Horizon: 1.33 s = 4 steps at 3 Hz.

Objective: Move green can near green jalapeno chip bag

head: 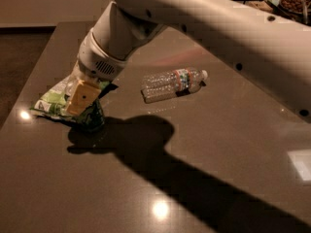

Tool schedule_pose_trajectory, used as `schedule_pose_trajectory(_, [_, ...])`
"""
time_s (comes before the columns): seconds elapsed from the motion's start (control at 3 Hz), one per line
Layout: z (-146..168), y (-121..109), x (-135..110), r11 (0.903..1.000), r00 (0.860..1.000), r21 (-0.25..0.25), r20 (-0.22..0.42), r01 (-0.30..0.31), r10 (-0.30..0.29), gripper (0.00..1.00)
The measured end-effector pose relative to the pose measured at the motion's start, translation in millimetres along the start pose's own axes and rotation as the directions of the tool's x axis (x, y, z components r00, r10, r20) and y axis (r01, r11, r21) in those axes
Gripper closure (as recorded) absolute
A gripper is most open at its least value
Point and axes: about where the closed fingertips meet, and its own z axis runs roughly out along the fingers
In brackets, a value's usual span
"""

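The green can [93, 118] is a dark green shape at the tip of my gripper [85, 106], low over the dark table [218, 144] and mostly covered by a tan finger [80, 97]. The can is being released from the fingers. The green jalapeno chip bag [52, 102] lies flat at the left, directly beside and partly behind the can and gripper. The white arm reaches in from the upper right.
A clear plastic bottle [174, 83] lies on its side in the middle of the table, to the right of the gripper. The arm's shadow falls across the table's front. The table's left edge runs close to the bag.
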Motion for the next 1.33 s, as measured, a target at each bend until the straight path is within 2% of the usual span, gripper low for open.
schedule_pose_trajectory(0.33, [-1.9, -13.2, 4.1, 0.9995, 1.000, 0.032, 0.000, 0.002, -0.002, 0.38])
schedule_pose_trajectory(0.67, [-1.0, -11.3, 2.2, 0.9996, 1.000, 0.028, 0.000, 0.005, -0.005, 0.15])
schedule_pose_trajectory(1.0, [-0.4, -10.2, 0.8, 0.9996, 1.000, 0.027, -0.001, 0.008, -0.008, 0.00])
schedule_pose_trajectory(1.33, [-0.4, -10.2, 0.8, 0.9996, 1.000, 0.027, -0.001, 0.008, -0.008, 0.00])
